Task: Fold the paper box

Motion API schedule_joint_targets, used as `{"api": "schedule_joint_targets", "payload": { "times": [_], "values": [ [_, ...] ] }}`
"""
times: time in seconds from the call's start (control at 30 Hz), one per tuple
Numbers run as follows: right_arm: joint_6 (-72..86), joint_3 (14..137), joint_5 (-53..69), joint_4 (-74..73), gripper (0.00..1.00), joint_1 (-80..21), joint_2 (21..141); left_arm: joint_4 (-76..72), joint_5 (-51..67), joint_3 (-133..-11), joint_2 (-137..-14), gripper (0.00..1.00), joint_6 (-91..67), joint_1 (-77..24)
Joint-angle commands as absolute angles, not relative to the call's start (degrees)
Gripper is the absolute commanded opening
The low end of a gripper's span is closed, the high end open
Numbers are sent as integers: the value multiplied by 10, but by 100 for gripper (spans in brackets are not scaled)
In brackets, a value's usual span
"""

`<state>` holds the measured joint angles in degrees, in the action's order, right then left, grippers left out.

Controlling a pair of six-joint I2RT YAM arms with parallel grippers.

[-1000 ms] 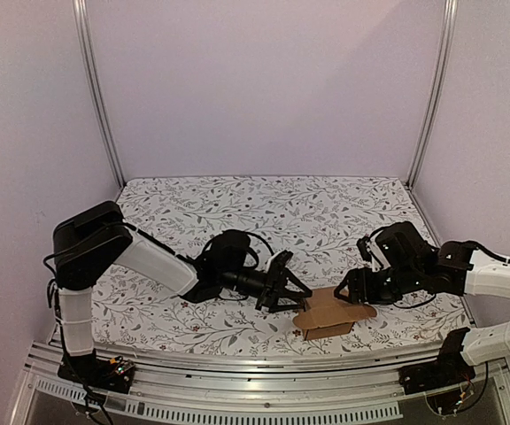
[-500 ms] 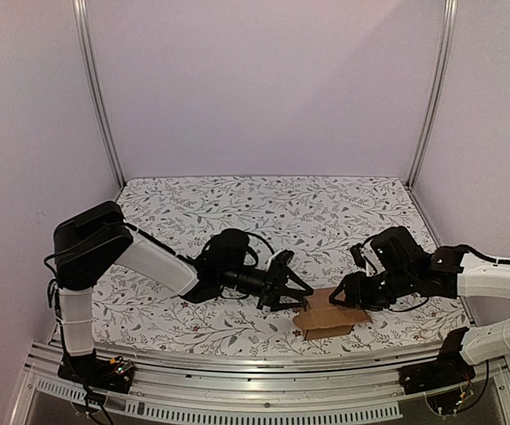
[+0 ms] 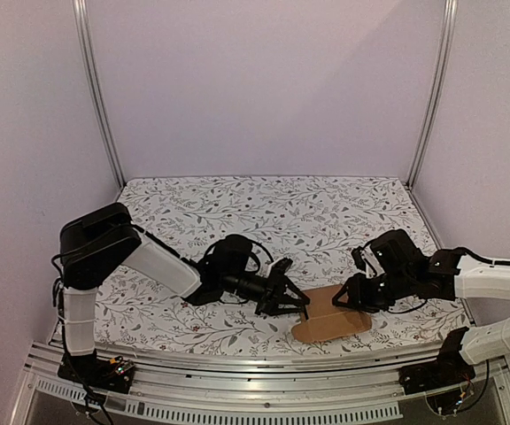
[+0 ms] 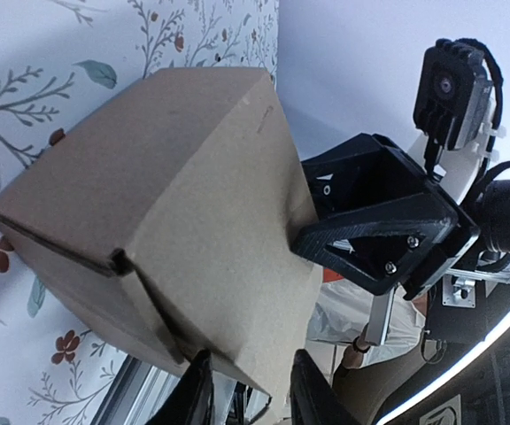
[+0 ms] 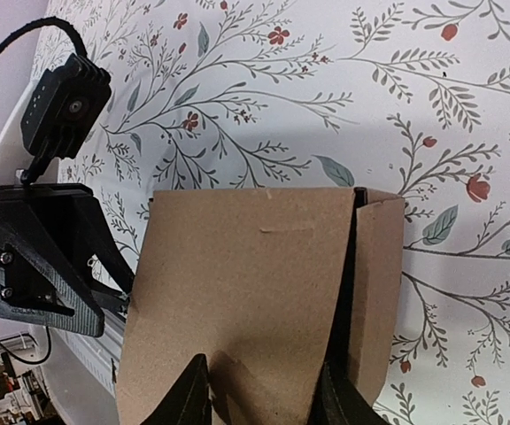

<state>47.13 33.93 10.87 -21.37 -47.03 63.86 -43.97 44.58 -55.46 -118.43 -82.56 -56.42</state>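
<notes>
Lying creased, matte brown paper box [image 3: 330, 324]

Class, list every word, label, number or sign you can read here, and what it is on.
None legible.
The paper box is plain, unprinted cardboard.
A red tag and a pale corner mark, both in the left wrist view, are too small to read.

Top cam: high & behind, looks down over whole table [image 3: 237, 204]. Wrist cams: v. close, face each other across paper box [image 4: 166, 221], shared w/ top.
</notes>
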Motion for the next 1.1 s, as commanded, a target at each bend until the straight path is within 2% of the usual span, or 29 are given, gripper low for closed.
{"api": "schedule_joint_targets", "payload": {
  "times": [0.0, 0.17, 0.53, 0.8, 1.07],
  "values": [
    [468, 330, 122, -203, 37, -473, 646, -425, 443, -568, -1197, 25, -809, -566],
    [464, 331, 113, -209, 36, -473, 646, -424, 446, -576, -1203, 22, -810, -567],
    [421, 366, 49, -291, 50, -472, 626, -307, 424, -575, -1179, 19, -720, -554],
    [387, 401, -13, -364, 51, -473, 602, -194, 398, -597, -1138, 20, -641, -544],
    [391, 390, -6, -328, 51, -472, 620, -157, 390, -612, -1122, 24, -614, -544]
  ]
}}
